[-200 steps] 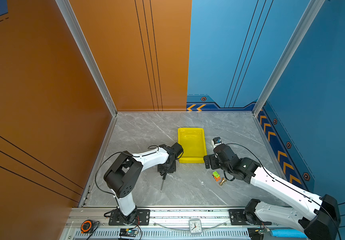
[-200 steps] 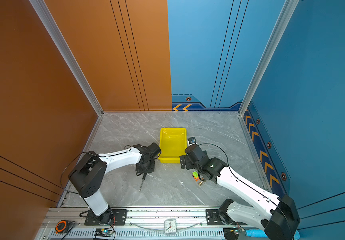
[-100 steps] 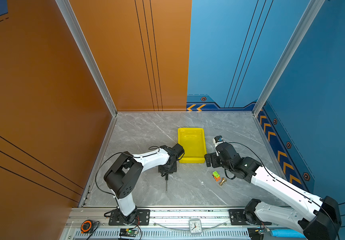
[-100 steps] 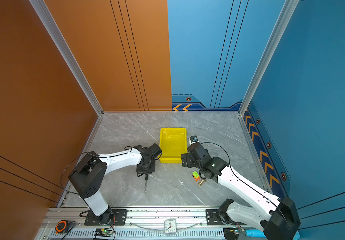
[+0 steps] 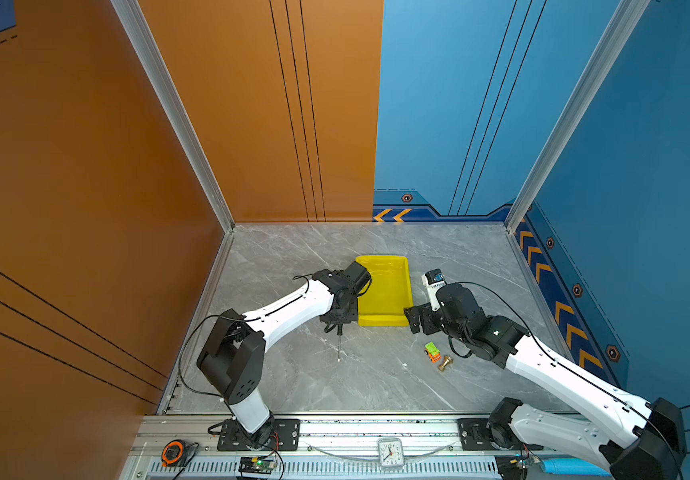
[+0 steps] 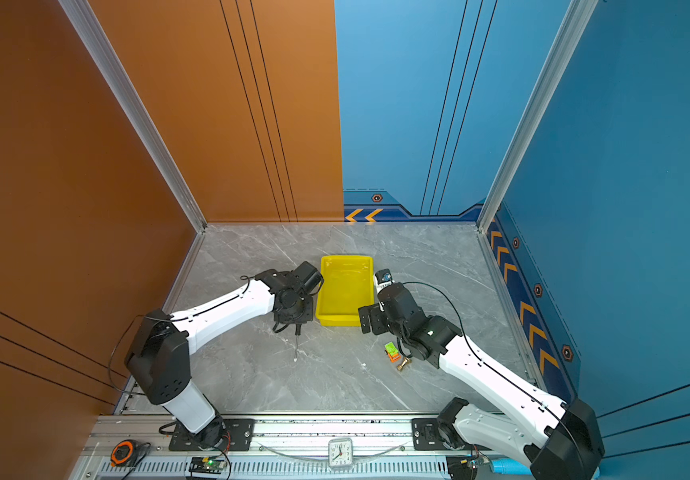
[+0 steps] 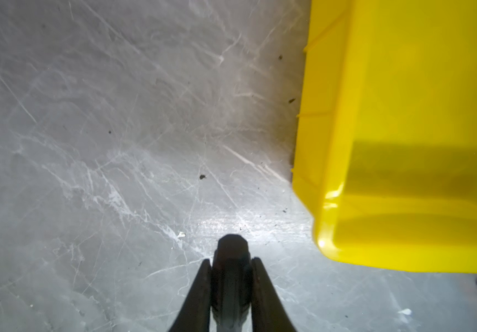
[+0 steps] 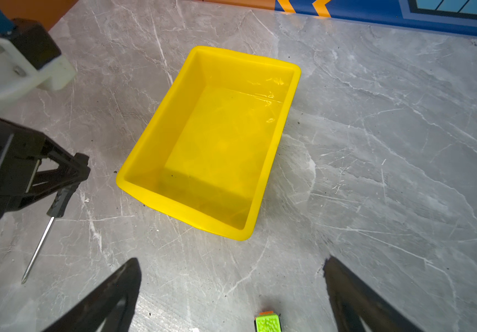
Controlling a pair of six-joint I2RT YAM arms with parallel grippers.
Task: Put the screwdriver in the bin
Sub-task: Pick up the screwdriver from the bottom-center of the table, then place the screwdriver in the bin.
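Note:
My left gripper point(image 7: 231, 266) is shut on the black handle of the screwdriver point(image 7: 231, 250). In both top views the screwdriver's thin silver shaft point(image 5: 339, 345) point(image 6: 296, 347) sticks out from the left gripper point(image 5: 339, 325) point(image 6: 296, 324) toward the table's front, its tip clear of the marble. The yellow bin point(image 5: 380, 322) point(image 6: 337, 321) sits just right of that gripper and has nothing inside. The right wrist view shows the bin point(image 8: 174, 212) whole, with the screwdriver point(image 8: 40, 244) slanting down beside it. My right gripper point(image 8: 231, 261) stands open near the bin's front right corner and holds nothing.
A green and orange toy point(image 5: 431, 352) point(image 8: 268, 323) and a small brass fitting point(image 5: 444, 364) lie on the marble beside my right arm. A clock point(image 5: 390, 453) and a tape measure point(image 5: 173, 453) rest on the front rail. Orange and blue walls enclose the table.
My left gripper has closed on the screwdriver's handle and lifted it up and back; the tip has come back from the front. My right arm edged slightly backward.

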